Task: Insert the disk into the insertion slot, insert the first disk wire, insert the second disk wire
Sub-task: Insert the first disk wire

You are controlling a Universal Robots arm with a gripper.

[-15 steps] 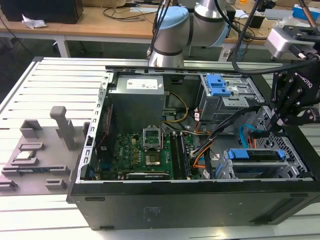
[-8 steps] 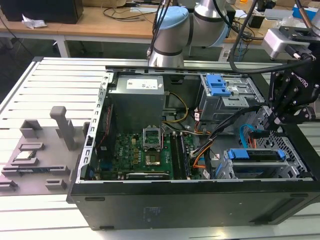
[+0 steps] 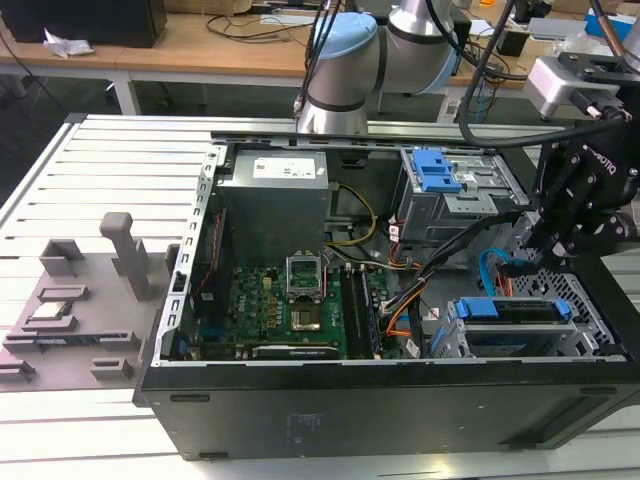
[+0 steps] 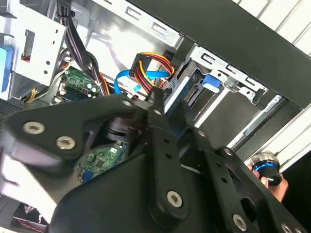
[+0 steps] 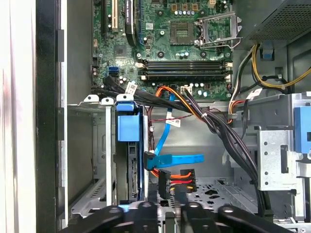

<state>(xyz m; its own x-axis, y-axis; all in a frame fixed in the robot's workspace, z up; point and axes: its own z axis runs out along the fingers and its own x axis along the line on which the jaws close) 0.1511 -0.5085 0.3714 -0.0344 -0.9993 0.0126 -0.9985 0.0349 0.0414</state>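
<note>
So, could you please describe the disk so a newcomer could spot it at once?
Start at the open computer case. In its near corner on the exterior view's right stands the silver perforated drive cage. The disk sits in it, framed in bright blue, unlike the grey cage with blue latches behind.

The disk (image 3: 512,312) sat inside the insertion slot (image 3: 590,332); the gripper (image 3: 545,245) hung just above that slot, a blue cable (image 3: 486,275) beside it.

I'm working in a robotics lab: an opened computer case (image 3: 380,410) on a slotted aluminium counter (image 3: 120,170), with cable-strewn wooden desks (image 3: 200,50) behind.
</note>
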